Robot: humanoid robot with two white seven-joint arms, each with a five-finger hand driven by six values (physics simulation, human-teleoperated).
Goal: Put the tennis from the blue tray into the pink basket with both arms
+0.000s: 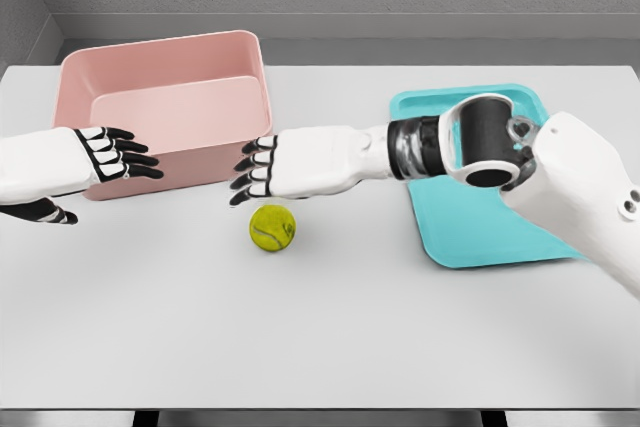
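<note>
A yellow-green tennis ball (272, 227) lies on the white table, between the pink basket (165, 107) and the blue tray (470, 217). My right hand (250, 171) reaches across from the right and hovers just above and behind the ball, fingers spread, holding nothing. Its forearm passes over the tray's left edge. My left hand (125, 157) comes in from the left edge with fingers extended, in front of the basket's near wall, well left of the ball. The basket looks empty inside.
The white table (320, 337) spreads wide in front of the ball. The basket stands at the back left, the tray at the right, partly hidden by my right arm's elbow (490, 142). A grey wall runs behind the table.
</note>
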